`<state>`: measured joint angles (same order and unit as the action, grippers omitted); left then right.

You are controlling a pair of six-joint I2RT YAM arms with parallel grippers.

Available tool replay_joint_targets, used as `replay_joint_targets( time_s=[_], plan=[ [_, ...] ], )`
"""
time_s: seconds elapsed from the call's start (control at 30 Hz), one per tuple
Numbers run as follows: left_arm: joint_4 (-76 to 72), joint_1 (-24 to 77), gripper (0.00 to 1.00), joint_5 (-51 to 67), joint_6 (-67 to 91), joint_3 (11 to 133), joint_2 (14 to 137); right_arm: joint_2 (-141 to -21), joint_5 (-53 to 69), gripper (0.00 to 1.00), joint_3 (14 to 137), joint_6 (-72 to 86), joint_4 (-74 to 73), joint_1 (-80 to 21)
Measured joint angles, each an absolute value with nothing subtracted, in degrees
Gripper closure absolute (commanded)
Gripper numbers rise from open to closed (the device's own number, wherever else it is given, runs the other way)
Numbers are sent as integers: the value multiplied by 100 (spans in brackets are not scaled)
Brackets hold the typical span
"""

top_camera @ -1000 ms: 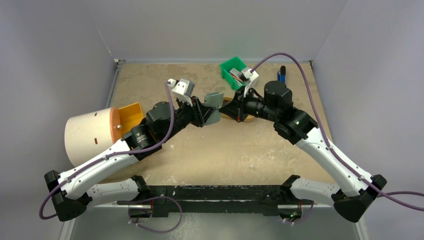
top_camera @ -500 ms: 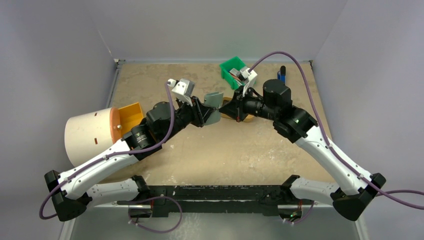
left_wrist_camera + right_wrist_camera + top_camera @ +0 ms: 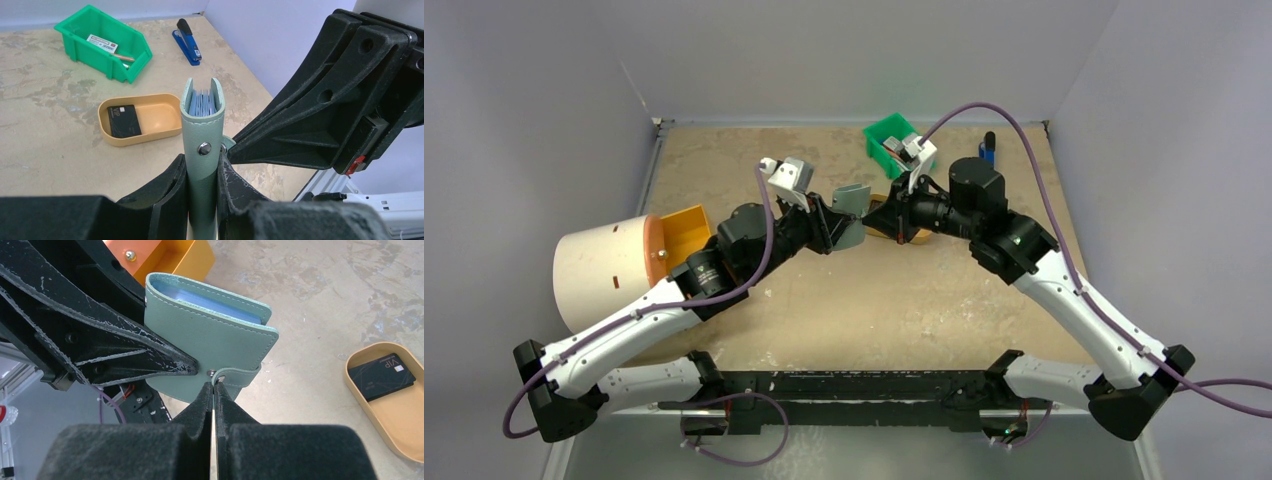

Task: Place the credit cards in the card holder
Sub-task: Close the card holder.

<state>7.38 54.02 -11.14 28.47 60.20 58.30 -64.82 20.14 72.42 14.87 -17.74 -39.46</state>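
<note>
The card holder, a grey-green wallet with blue-grey pockets, stands upright in the air with my left gripper shut on its lower part. In the top view it hangs mid-table between both arms. My right gripper is shut, its tips pinching the wallet's small snap strap from the side. One black credit card lies in the tan oval tray; the right wrist view shows this card too. The wallet's flap is folded over.
A green bin holding small items sits at the back, with a blue stapler to its right. An orange bin and a big white cylinder stand at the left. The tan tray lies under my right wrist.
My right wrist has edged slightly left and back; the wallet and left arm have stayed put.
</note>
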Motion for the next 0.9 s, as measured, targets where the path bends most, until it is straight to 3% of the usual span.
replay_joint_targets(
  time_s=[0.9],
  plan=[
    [740,5402,100,-1157,2847,6060,5999,-6615,2047,100,7301,1363,-1907,-3986]
  ],
)
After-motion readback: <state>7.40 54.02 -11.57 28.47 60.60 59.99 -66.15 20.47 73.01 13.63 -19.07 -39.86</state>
